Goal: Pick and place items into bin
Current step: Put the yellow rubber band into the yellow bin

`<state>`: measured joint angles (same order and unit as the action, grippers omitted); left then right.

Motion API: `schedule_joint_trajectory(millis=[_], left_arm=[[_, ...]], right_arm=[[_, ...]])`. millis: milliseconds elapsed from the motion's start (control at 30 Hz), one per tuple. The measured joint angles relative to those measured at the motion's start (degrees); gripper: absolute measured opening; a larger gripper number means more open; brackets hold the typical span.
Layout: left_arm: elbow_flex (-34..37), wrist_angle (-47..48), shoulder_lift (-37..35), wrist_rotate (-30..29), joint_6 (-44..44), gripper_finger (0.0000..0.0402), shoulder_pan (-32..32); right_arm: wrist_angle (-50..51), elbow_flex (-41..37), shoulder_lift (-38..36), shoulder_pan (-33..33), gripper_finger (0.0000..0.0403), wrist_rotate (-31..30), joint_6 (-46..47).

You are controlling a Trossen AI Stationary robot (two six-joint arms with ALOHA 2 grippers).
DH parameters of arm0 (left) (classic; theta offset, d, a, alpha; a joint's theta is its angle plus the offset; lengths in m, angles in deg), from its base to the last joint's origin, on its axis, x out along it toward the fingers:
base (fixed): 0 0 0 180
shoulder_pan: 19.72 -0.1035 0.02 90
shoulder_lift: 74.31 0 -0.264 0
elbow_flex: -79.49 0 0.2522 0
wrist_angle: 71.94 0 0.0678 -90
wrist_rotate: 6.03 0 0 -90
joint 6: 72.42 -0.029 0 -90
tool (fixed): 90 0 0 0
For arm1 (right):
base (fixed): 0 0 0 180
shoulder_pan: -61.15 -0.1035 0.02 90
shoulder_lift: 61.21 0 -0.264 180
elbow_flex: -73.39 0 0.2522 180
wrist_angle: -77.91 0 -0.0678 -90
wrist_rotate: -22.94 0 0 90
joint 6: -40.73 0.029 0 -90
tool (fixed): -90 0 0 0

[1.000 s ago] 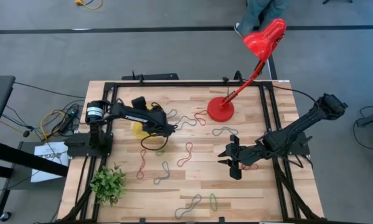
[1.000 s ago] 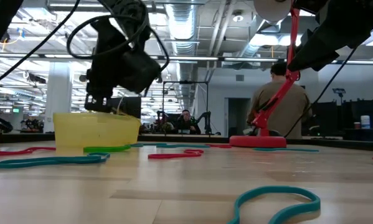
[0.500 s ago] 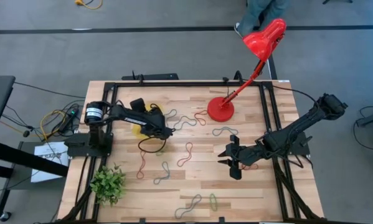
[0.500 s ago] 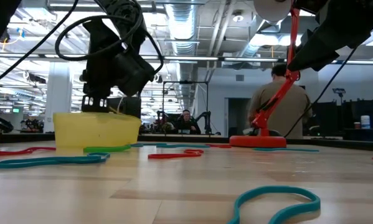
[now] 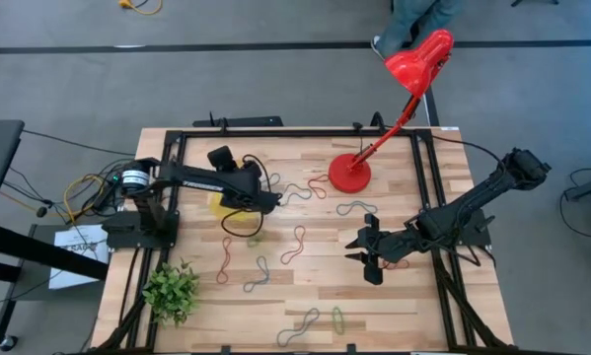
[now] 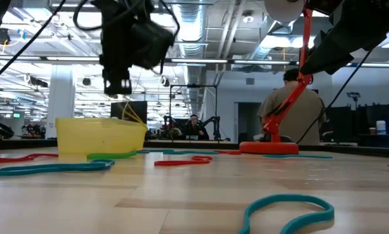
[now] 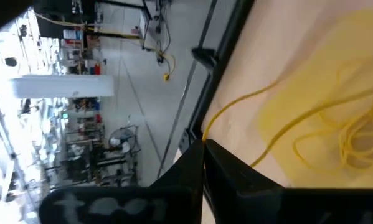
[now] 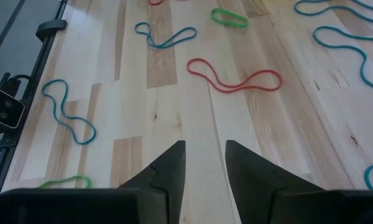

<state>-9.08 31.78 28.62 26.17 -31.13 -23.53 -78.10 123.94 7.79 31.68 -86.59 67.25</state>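
Observation:
The yellow translucent bin (image 5: 217,204) (image 6: 100,135) sits on the table's left half, mostly under my left arm. My left gripper (image 5: 239,178) (image 6: 118,88) hovers above it, shut on a thin yellow band (image 7: 279,127). More yellow bands lie coiled inside the bin (image 7: 360,134). Loose bands lie flat on the wood: a red one (image 5: 293,245), a grey one (image 5: 356,208), a green one (image 5: 338,319). My right gripper (image 5: 360,252) (image 8: 205,155) is open, low over the table's right half, with a red band (image 8: 233,78) ahead of it. My left gripper pinches the yellow band between its two shut fingertips, at one end of it (image 7: 204,138). From there the band slants down slack (image 6: 134,114) into the bin, where its remainder lies among the other yellow bands.
A red desk lamp stands on its round base (image 5: 349,175) at the far middle. A green plant (image 5: 172,291) sits at the near left corner. Black frame rails (image 5: 275,132) border the table. A person (image 6: 288,110) sits in the room behind. Bare wood lies between the bands.
My left gripper has risen from just over the bin's rim to well above it, staying shut. The yellow band has been drawn up with it and now trails from the fingertips down into the bin. My right arm has kept still.

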Motion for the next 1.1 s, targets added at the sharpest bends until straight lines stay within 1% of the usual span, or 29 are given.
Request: schedule_joint_trajectory(millis=[133, 500, 667, 967, 1100], left_arm=[[-1.5, 0.1, -3.6, 0.6, 0.0, 0.0, 0.1], [-1.5, 0.1, -11.2, 2.5, 1.2, 0.0, 0.9], [-1.5, 0.0, -11.8, 3.6, 2.1, 0.0, 1.6], [-1.5, -0.2, -11.8, 3.7, 5.2, 0.0, 2.0], [-0.4, -4.1, -11.8, 3.6, 5.3, 0.0, 2.0]], right_arm=[[0.0, 0.0, 0.0, 0.0, 0.0107, 0.0, 0.0], [0.0, 0.0, 0.0, 0.0, 0.0107, 0.0, 0.0], [0.0, 0.0, 0.0, 0.0, 0.0107, 0.0, 0.0], [0.0, 0.0, 0.0, 0.0, 0.0107, 0.0, 0.0], [0.0, 0.0, 0.0, 0.0, 0.0107, 0.0, 0.0]])
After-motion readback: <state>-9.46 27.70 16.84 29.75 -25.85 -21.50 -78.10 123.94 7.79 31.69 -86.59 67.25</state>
